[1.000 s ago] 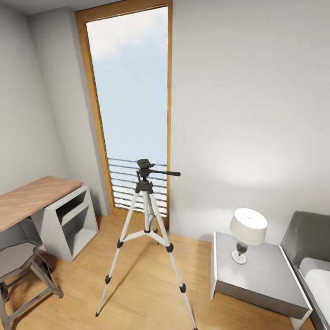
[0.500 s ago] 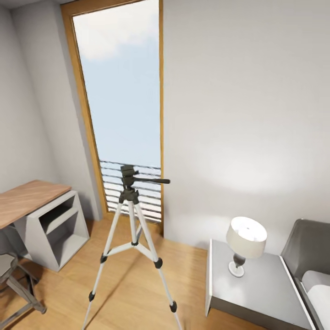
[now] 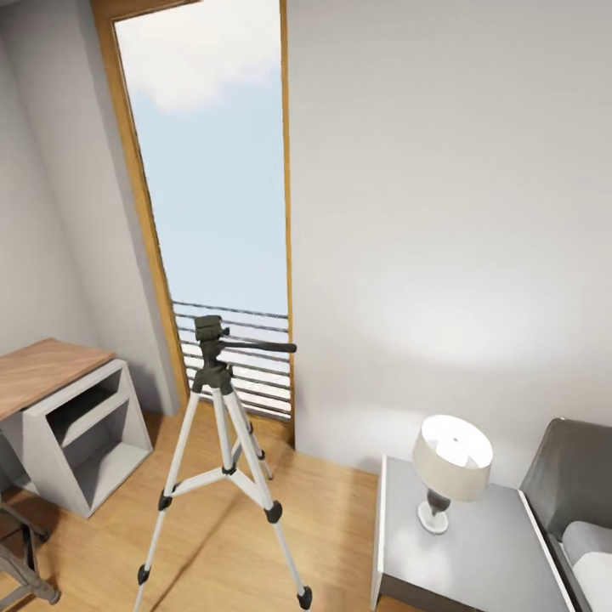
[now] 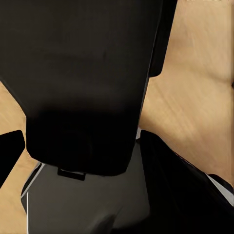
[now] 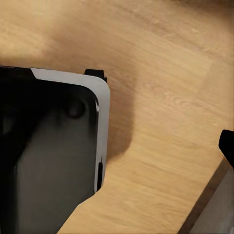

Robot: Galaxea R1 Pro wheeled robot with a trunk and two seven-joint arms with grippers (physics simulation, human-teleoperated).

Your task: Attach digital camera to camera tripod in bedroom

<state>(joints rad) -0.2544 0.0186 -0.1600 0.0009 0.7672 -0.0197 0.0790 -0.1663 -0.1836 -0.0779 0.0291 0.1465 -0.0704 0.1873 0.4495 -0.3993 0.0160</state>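
The camera tripod stands on the wood floor of the bedroom in front of the tall window. It has silver legs and a black head, and its pan handle points right. Nothing is mounted on the head. In the left wrist view a boxy black body, the digital camera, sits very close to the lens. My left gripper is shut on it, and one black fingertip shows beside it. In the right wrist view one black fingertip of my right gripper shows at the edge, above bare floor, with nothing held.
A wood-topped desk with grey shelves stands left of the tripod, with stool legs below it. A grey nightstand with a lit lamp sits at the right, beside the bed. My own base shows over the floor.
The head view has shifted as I moved. The tripod, desk and window now sit further left in the picture, and the stool has almost slid out. The tripod itself has not moved.
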